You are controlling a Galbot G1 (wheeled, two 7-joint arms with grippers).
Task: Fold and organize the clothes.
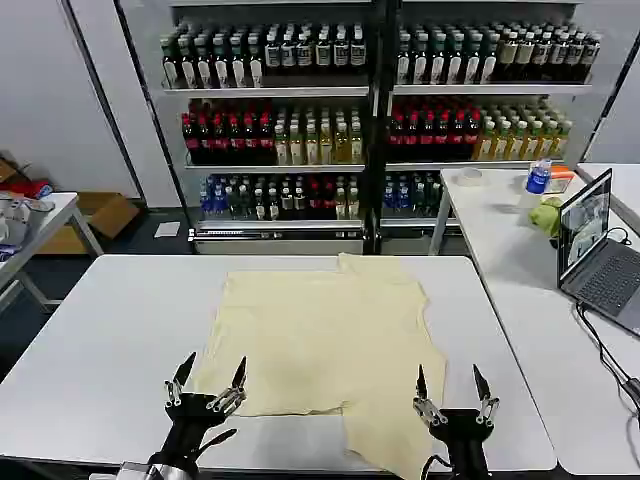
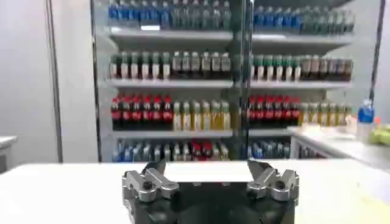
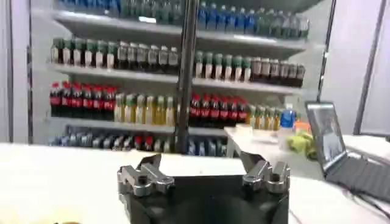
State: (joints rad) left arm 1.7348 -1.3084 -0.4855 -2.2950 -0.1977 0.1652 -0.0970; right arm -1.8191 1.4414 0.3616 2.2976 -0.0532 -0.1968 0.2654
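Note:
A pale yellow T-shirt [image 1: 322, 338] lies spread on the white table [image 1: 110, 330], partly folded, with one flap reaching past the table's front edge near the right arm. My left gripper [image 1: 212, 376] stands open at the shirt's front left corner, fingers pointing forward and nothing between them. My right gripper [image 1: 451, 384] is open too, at the front right beside the hanging flap. In the left wrist view the left gripper [image 2: 209, 170] holds nothing, and in the right wrist view the right gripper [image 3: 205, 164] is likewise bare.
A second white table [image 1: 520, 270] stands to the right with an open laptop [image 1: 597, 250], a green lump [image 1: 548, 215] and a water bottle [image 1: 538, 177]. Shelves of drink bottles [image 1: 370, 120] fill the back. Another table edge [image 1: 30, 225] shows at far left.

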